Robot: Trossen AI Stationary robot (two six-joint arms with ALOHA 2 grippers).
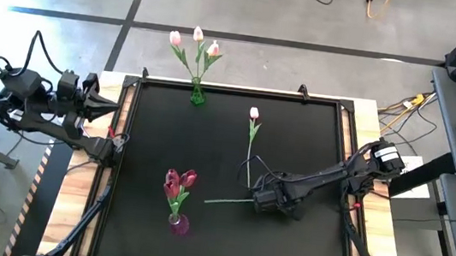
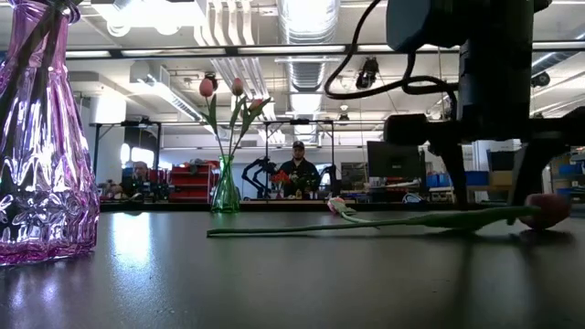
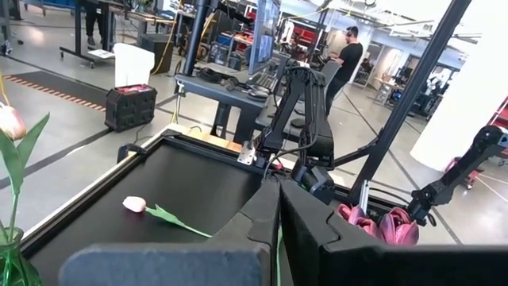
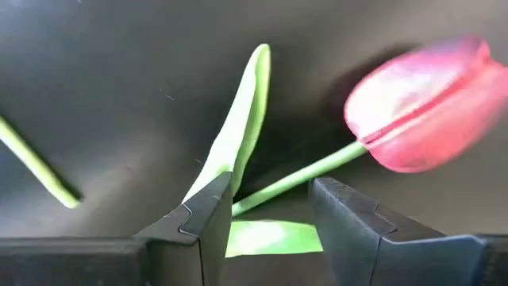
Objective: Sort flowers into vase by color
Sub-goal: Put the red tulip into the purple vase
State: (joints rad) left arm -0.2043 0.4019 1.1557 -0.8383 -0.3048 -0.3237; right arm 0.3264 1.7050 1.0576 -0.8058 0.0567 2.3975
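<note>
A dark pink-red tulip lies flat on the black mat, its stem pointing toward the table's left. My right gripper is open and low over it, one finger on each side of the stem just behind the head. One leaf runs under one finger. A pale pink tulip lies on the mat farther back. The green vase at the far edge holds three pale tulips. The purple vase near the front holds dark red ones. My left gripper waits shut at the table's left edge.
The raised frame of the table borders the black mat. The purple vase stands left of my right gripper, the loose pale tulip just behind it. People stand at benches in the room beyond the table.
</note>
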